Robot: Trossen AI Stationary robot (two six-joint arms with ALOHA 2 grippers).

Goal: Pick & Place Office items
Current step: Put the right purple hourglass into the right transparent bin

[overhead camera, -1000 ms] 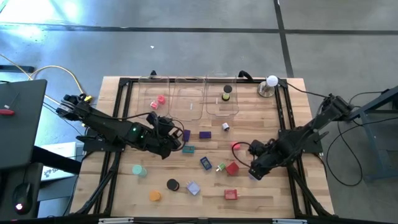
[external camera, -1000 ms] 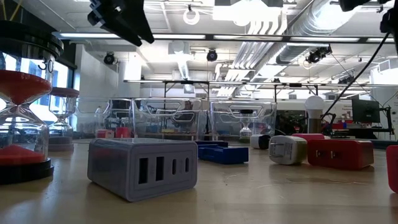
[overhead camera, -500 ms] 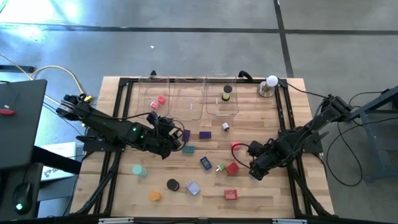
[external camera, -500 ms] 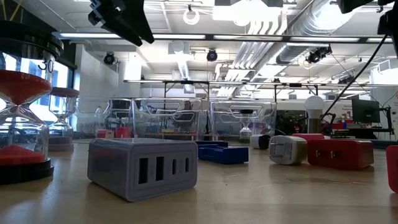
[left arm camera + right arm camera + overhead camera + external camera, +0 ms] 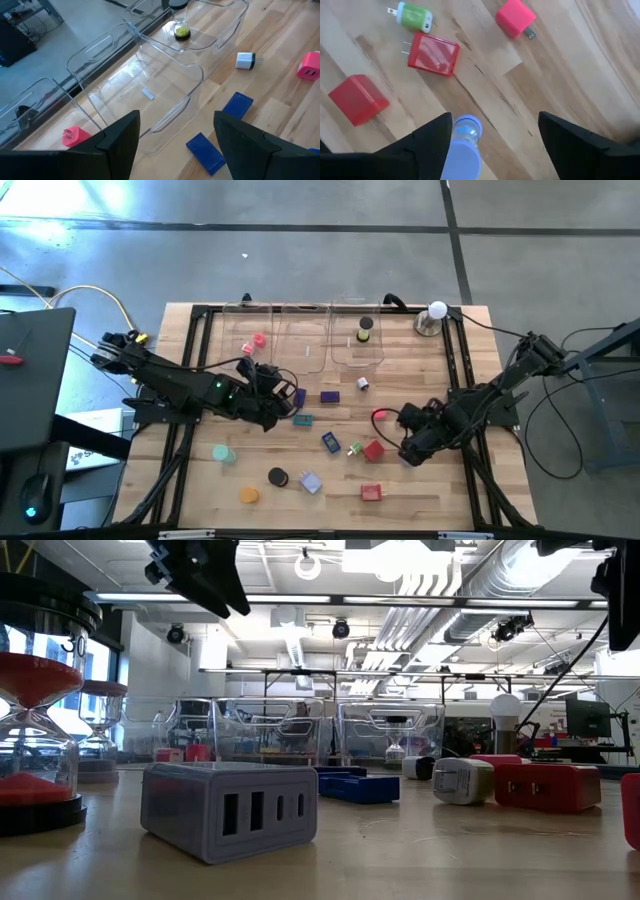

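Right end effector (image 5: 492,145) hangs over the right-middle of the desk (image 5: 470,480), fingers spread wide, nothing gripped. A pale blue-lavender cylindrical piece (image 5: 464,145) lies on the desk well below the open fingers. Red flat charger (image 5: 433,54), green plug (image 5: 415,16), pink plug (image 5: 515,18) and red cube (image 5: 357,99) sit just beyond it.

Left end effector (image 5: 175,142) hovers left of centre, just near of the clear trays, fingers also wide apart and empty; two blue blocks (image 5: 220,135) lie beyond its tips.

Likely step: grasp the lavender piece. To do it well, centre it between the fingers first, since it is off to one side, come down straight, and close across its round body so it can't roll out.

Containers: three clear trays along the far edge. Left tray (image 5: 243,352) has a pink plug (image 5: 75,135). Middle tray (image 5: 150,75) has only a small pale strip (image 5: 147,94). Right tray (image 5: 375,356) holds a small hourglass with black caps and yellow-green sand. Most items are still loose on the desk.
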